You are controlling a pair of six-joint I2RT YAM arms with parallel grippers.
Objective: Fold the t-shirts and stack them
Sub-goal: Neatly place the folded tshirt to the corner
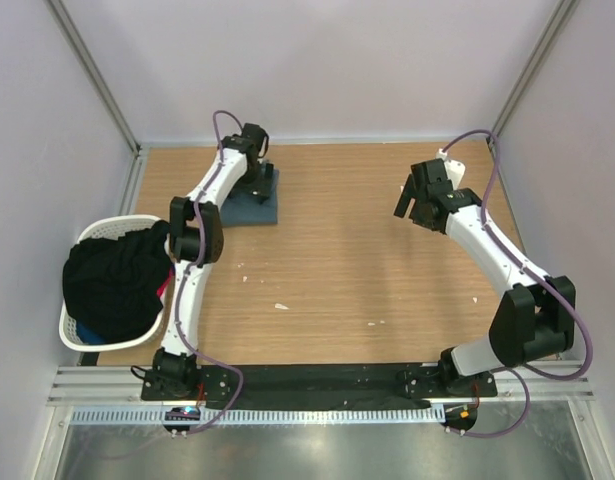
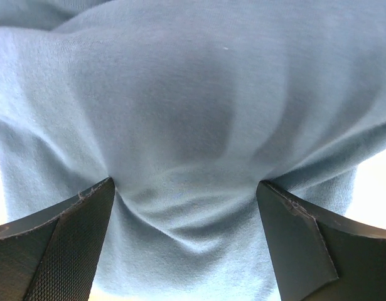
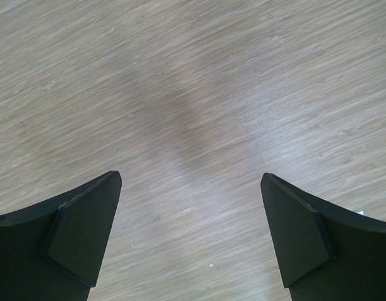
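The folded blue-grey t-shirt [image 1: 264, 209] [image 2: 193, 106] is found toward the far left of the table [image 1: 367, 260], directly under the left gripper [image 1: 255, 160] [image 2: 186, 188]. The gripper's fingers [image 2: 67, 238] are spread wide, their tips pressed into the cloth. The puckered fabric between them is shown only by the left wrist view. The right gripper [image 1: 419, 203] [image 3: 191, 182] is held wide apart over bare wood, well apart from the shirt. A white basket [image 1: 84, 237] heaped with dark garments [image 1: 117, 280] is seen only from above.

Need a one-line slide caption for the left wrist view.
Left gripper, jaws wide open, pressing into the blue-grey t-shirt, cloth puckered between the jaws.
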